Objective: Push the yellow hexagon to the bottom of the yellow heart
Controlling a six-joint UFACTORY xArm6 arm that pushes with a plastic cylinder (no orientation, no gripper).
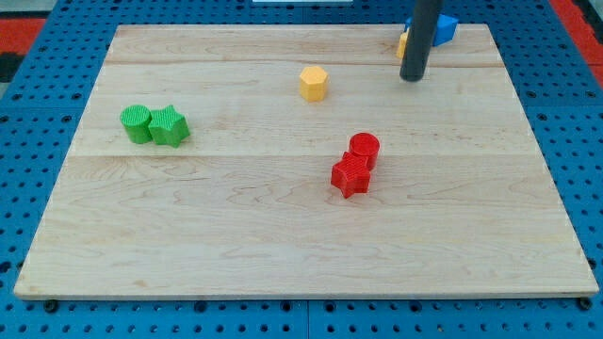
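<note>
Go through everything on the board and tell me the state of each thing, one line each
my tip: on the board near the view's top right, touching no block that I can see, to the view's right of the hexagon.
yellow hexagon: standing alone, untouched.
yellow block: mostly hidden behind the rod, shape unclear.
blue block: partly hidden behind the rod.
green cylinder: against the green star.
red cylinder: against the red star.

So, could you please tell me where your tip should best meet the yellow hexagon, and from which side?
I have no jaws, so I can only push. The yellow hexagon stands alone on the board, and the yellow heart is half hidden behind my rod near the view's top right. My tip is to the hexagon's right. I would probably press its left face, sliding it rightward to just below the heart.
</note>
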